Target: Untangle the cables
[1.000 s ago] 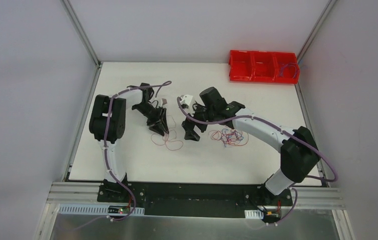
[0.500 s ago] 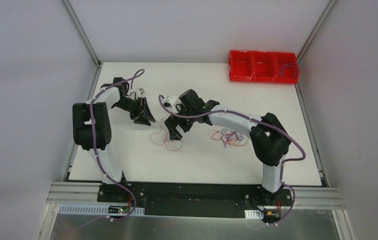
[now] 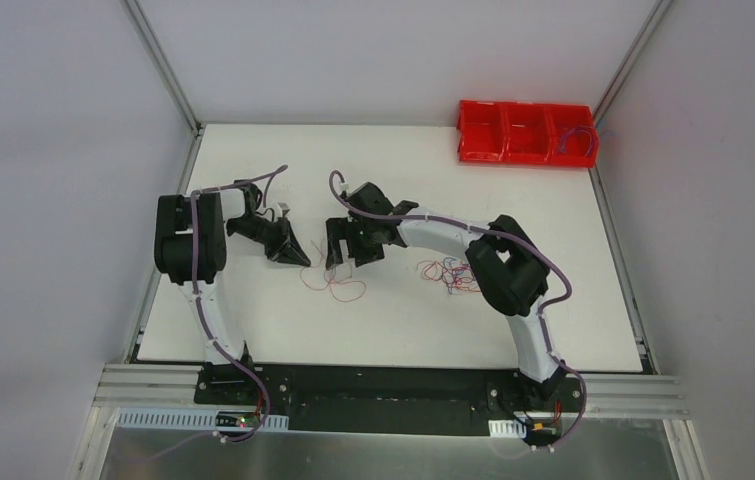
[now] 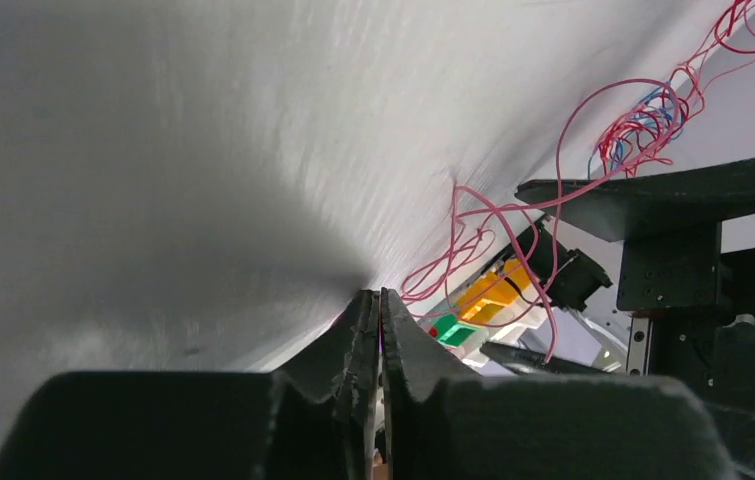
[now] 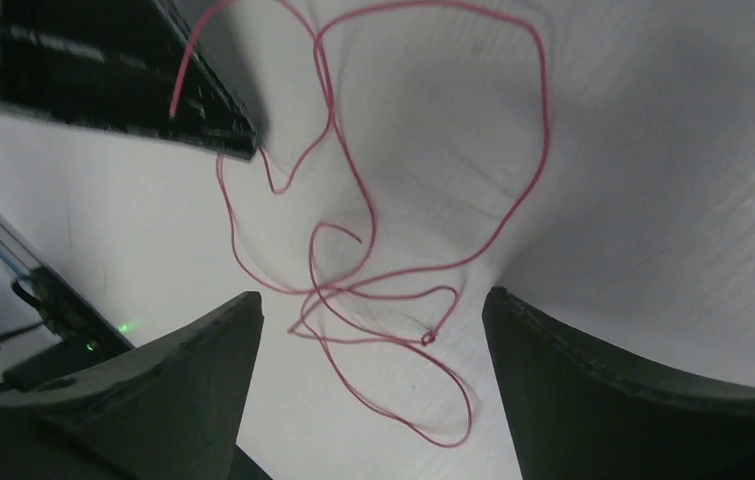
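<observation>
The left gripper [image 4: 380, 305] has its jaws pressed together, its tip close to some loose red strands of the cables [image 3: 335, 286] on the white table [image 3: 253, 320]. The right gripper [image 5: 373, 300] stands spread wide over these loops. The main tangle [image 3: 450, 272] lies apart, further right.

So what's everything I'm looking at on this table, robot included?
Loose cables: few strands, red, mid-table.
Cable tangle: one bunch, red with some blue, right of those strands.
Bin: one, red, three compartments, far right corner.
Wire: one, purple, in the bin's rightmost compartment.
Table: one, white.
Left arm: one, white and black, near left.
Right arm: one, white and black, near right.
Left gripper: one, black, shut, left of the loose strands.
Right gripper: one, black, open above them.
</observation>
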{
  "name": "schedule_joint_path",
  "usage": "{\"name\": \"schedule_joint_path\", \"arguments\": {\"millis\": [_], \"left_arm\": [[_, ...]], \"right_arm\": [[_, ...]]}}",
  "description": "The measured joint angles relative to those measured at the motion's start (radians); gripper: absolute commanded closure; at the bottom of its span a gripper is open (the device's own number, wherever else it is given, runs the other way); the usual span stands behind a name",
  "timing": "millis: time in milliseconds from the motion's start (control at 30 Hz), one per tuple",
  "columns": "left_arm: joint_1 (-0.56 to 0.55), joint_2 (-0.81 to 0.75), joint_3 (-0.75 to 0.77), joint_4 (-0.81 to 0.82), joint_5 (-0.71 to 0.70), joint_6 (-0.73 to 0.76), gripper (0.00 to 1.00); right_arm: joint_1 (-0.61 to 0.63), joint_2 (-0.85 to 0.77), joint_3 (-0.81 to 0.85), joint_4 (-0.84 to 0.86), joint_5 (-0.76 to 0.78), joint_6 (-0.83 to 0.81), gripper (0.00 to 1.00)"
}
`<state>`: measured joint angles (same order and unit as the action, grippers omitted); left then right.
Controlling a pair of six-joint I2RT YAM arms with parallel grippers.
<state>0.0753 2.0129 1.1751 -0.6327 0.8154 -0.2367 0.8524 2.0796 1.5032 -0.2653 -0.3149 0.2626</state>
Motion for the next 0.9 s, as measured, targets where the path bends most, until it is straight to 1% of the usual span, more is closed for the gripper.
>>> {"name": "schedule_joint_path", "arguments": {"millis": [67, 233, 300, 433, 533, 700, 900], "left_arm": [[-0.006, 0.015, -0.001, 0.001, 0.023, -0.014, 1.0], [-0.066, 0.025, -0.006, 0.025, 0.054, -0.037, 1.0], [-0.099, 0.029, -0.006, 0.037, 0.063, -0.04, 1.0], [-0.135, 0.04, -0.005, 0.055, 0.071, -0.045, 1.0], [-0.135, 0.043, -0.006, 0.057, 0.071, -0.043, 1.0], [-0.12, 0.03, -0.027, 0.076, 0.075, -0.044, 1.0], [-0.085, -0.027, -0.079, 0.076, 0.061, -0.048, 1.0]], "right_arm": [[0.004, 0.031, 0.038, -0.005, 0.044, 0.055, 0.19], [0.02, 0.075, 0.103, 0.0, 0.138, 0.141, 0.23], [0.029, 0.085, 0.117, 0.0, 0.162, 0.161, 0.28], [0.046, 0.106, 0.145, -0.005, 0.212, 0.184, 0.42], [0.056, 0.108, 0.145, -0.016, 0.261, 0.195, 0.47], [0.079, 0.108, 0.147, -0.033, 0.348, 0.187, 0.48], [0.106, 0.108, 0.158, -0.06, 0.429, 0.137, 0.48]]}}
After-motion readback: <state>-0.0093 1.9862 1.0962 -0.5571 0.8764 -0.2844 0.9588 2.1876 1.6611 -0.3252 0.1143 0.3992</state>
